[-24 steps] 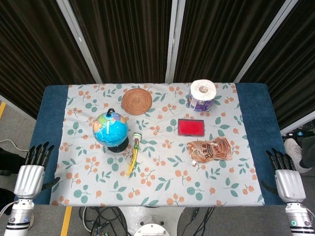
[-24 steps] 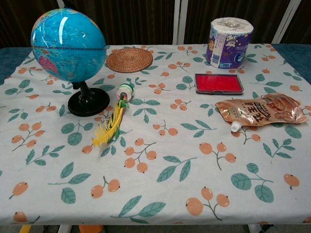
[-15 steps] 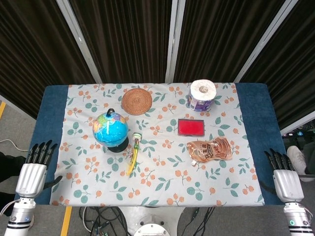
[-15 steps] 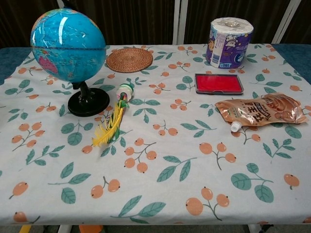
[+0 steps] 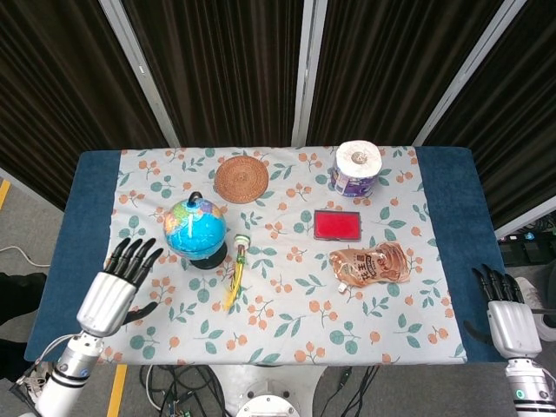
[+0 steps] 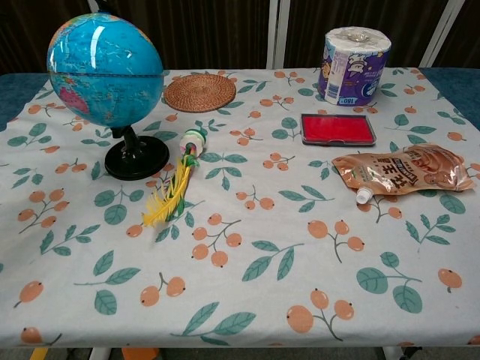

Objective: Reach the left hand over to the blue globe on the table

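Dark curtains hang behind a desk [image 5: 87,187] covered by a floral cloth [image 5: 287,304] with blue showing at both ends. The globe [image 5: 195,228] stands upright on its black base at the left-centre of the cloth, just beside a yellow feathered toy [image 5: 234,276] lying flat to its right. Behind it lies a woven coaster [image 5: 241,178]; further right are a paper roll [image 5: 356,167] standing on end, a red pad [image 5: 337,224] and a brown pouch [image 5: 372,264] lying on its side with its spout toward the middle.

The left hand [image 5: 111,295] hovers over the near-left part of the cloth, fingers [image 5: 132,256] spread wide and pointing toward the globe, holding nothing and not touching it; it looks partway through the reach. The right hand [image 5: 511,320] sits off the desk's near-right corner, fingers straight and apart, empty, probably parked since the task gives it no part.

The chest view shows neither hand. The pouch is capped, its contents hidden.
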Available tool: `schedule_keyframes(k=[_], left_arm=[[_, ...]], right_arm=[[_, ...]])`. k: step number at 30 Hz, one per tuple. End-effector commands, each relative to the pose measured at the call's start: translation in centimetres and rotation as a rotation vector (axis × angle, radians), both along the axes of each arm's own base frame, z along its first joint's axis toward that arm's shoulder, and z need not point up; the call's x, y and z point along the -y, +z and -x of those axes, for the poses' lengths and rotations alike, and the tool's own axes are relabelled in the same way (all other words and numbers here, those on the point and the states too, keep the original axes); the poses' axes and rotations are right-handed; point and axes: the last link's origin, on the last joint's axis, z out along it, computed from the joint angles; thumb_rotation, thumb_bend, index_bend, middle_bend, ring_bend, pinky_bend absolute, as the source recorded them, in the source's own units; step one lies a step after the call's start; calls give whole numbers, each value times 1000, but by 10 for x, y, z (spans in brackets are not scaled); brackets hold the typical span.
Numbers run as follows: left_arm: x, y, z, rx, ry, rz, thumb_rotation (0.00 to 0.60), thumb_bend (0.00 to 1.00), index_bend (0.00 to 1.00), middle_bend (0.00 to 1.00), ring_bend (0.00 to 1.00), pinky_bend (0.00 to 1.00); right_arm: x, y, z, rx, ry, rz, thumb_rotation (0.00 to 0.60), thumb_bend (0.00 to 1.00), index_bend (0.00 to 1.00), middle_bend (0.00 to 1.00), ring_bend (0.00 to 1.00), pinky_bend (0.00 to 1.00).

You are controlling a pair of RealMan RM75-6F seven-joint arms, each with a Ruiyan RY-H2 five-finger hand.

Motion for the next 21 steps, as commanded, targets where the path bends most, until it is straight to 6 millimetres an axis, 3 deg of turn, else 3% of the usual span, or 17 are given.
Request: schedule_keyframes(k=[1, 9, 21], left_arm=[[-7, -11, -14, 5, -34, 25, 600, 0, 25, 0, 0, 0], [-23, -29, -29, 0, -56, 52, 600, 0, 24, 0, 0, 0], [-27, -34, -26, -12, -30, 64, 600, 0, 24, 0, 0, 0]], right_arm=[[0, 0, 1, -1, -1, -1, 600, 107, 0, 0, 0, 0], [-1, 1, 5, 3, -11, 2, 600, 107, 0, 0, 0, 0], [-1, 0, 8, 6, -15, 1, 600, 108, 0, 0, 0, 0]])
